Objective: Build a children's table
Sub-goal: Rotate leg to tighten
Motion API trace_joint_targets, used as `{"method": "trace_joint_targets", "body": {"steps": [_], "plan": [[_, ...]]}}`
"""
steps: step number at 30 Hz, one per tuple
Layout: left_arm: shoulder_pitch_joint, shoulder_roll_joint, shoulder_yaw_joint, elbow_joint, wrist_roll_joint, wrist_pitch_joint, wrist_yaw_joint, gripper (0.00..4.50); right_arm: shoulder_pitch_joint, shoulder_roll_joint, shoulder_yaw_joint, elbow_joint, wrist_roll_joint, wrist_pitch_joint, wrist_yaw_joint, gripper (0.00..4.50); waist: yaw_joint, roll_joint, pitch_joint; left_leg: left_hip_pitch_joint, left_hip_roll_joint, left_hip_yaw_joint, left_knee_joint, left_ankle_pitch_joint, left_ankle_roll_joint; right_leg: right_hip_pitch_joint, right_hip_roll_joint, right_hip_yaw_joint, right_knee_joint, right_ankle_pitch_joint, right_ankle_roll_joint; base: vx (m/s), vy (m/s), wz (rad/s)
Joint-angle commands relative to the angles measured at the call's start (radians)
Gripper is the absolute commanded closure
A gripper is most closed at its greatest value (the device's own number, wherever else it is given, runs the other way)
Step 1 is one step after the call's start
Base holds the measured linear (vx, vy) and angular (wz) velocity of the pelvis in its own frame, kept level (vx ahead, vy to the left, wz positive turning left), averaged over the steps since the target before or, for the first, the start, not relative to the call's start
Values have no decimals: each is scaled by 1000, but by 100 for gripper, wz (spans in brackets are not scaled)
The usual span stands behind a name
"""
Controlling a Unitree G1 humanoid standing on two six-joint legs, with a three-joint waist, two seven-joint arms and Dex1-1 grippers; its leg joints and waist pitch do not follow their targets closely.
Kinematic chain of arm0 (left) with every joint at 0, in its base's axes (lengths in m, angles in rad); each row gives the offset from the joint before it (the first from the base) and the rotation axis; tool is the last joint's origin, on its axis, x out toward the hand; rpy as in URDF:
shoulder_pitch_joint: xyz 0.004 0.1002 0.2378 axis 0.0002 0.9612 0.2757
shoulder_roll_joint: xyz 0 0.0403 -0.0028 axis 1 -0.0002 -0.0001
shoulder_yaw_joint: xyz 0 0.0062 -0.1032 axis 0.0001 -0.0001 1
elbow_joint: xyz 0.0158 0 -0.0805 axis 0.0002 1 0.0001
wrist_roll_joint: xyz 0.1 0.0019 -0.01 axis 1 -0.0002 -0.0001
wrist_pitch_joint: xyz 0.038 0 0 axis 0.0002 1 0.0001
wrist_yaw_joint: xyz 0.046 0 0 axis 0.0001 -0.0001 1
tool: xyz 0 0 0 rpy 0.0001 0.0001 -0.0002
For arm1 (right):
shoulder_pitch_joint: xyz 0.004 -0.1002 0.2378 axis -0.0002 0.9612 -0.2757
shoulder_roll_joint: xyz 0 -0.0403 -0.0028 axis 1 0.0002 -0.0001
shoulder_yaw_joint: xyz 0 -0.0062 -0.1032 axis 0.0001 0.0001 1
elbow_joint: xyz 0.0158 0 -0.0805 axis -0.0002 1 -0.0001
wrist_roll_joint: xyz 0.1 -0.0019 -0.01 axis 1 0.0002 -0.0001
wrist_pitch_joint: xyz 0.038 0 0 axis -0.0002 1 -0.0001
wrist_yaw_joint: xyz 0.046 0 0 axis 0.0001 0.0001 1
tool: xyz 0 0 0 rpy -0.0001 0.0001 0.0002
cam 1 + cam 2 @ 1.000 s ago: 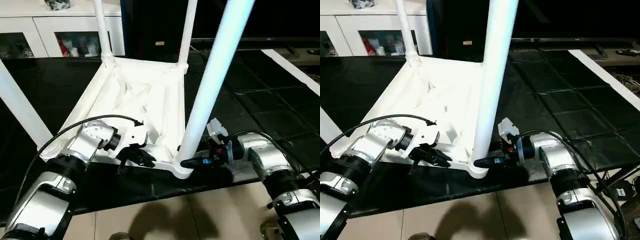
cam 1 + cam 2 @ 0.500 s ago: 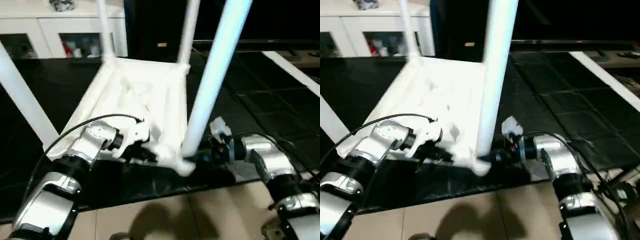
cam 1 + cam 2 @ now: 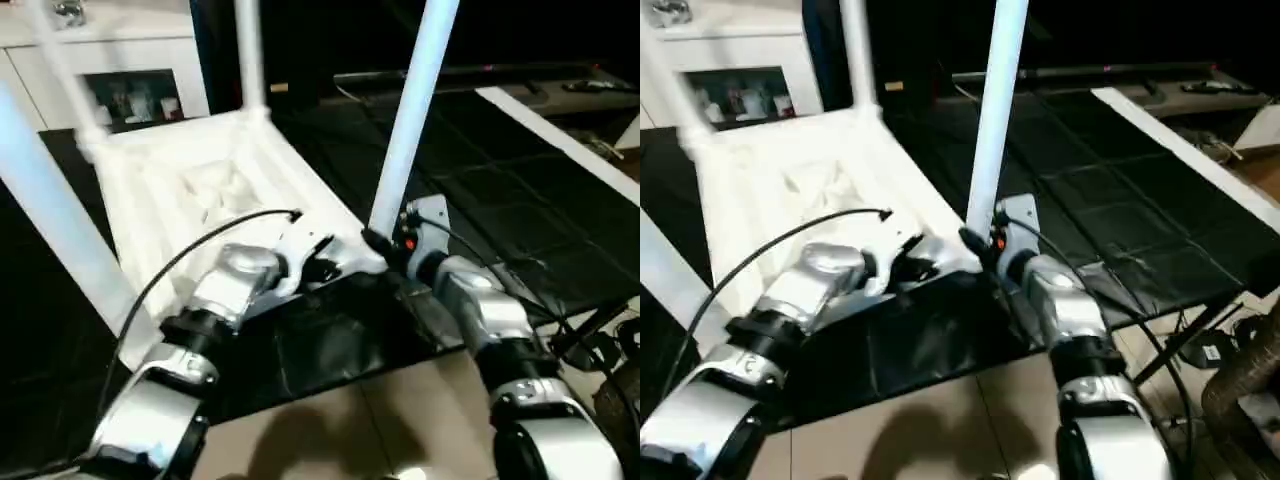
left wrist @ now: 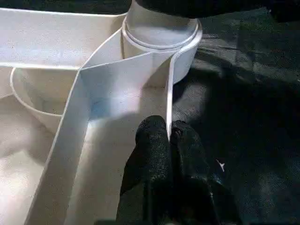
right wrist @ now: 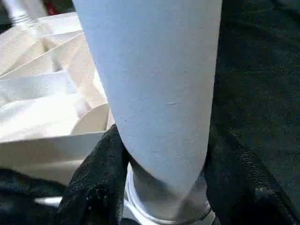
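The children's table [image 3: 190, 185] lies upside down on a black mat, with its white round legs pointing up. My left gripper [image 4: 168, 136] is shut on the thin frame wall [image 4: 117, 79] of the underside, right beside the near corner socket. In the eye views it sits at the table's near edge [image 3: 325, 268]. My right gripper [image 3: 375, 243] is closed around the base of the near leg [image 3: 410, 110], one black finger [image 5: 98, 183] on each side of the leg [image 5: 154, 84]. Another leg [image 3: 250, 60] stands at the far corner, and a third [image 3: 45, 200] at the left.
The black mat-covered worktop [image 3: 520, 200] stretches to the right and ends at a front edge above the tiled floor [image 3: 330, 430]. A white glass-door cabinet [image 3: 130, 90] stands behind. Cables [image 3: 1210, 350] hang at the lower right.
The whole picture has swung and tilted, so the camera has moved. Both grippers stay at the same near corner of the table with their holds unchanged.
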Motion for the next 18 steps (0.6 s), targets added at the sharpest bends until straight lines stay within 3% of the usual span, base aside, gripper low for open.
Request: {"method": "trace_joint_targets", "body": {"steps": [1, 4, 7, 8, 10, 11, 17, 18], "plan": [[-39, -21, -10, -55, -20, -39, -10, 450, 27, 67, 77, 15, -5, 23, 72, 179, 12, -1, -73, -3, 8, 2, -58, -185, 54, 66, -45, 34, -75, -200, -200, 0, 0, 0], [-32, -7, -12, -60, -21, -44, -28, 450, 35, 58, 84, 8, -14, 11, 84, 141, 11, 0, -72, -2, 8, 3, -57, -180, 57, 67, -44, 35, -74, -183, -209, 0, 0, 0], [-12, 31, -27, -66, -23, -76, -80, 450, 52, 19, 106, 2, -29, -42, 126, 128, 8, 2, -68, 0, 10, 3, -60, -222, 50, 65, -45, 35, -81, -238, -201, 0, 0, 0], [-8, 43, -29, -64, -23, -86, -93, 450, 58, 2, 110, -1, -26, -55, 152, 103, 9, 0, -67, 4, 12, 3, -62, -234, 46, 62, -46, 35, -84, -258, -199, 0, 0, 0], [0, 72, -31, -58, -27, -97, -145, 450, 78, -39, 95, -25, -7, -90, 226, 90, 11, 0, -67, 7, 14, 4, -62, -246, 49, 61, -46, 37, -83, -258, -203, 0, 0, 0], [8, 101, -43, -48, -25, -159, -201, 450, 95, -80, 89, -48, 14, -115, 317, 82, 15, 2, -68, 7, 14, 3, -61, -247, 52, 62, -46, 37, -82, -245, -204, 0, 0, 0], [26, 164, -70, -47, -45, -250, -362, 450, 132, -191, 109, -115, 60, -124, 560, 38, 33, 2, -69, 5, 18, 5, -59, -221, 78, 66, -44, 36, -70, -162, -236, 0, 0, 0], [31, 196, -93, -44, -44, -289, -442, 450, 138, -238, 120, -135, 81, -113, 661, 29, 36, 3, -70, 6, 20, 5, -58, -220, 78, 66, -45, 36, -70, -166, -237, 0, 0, 0]]}}
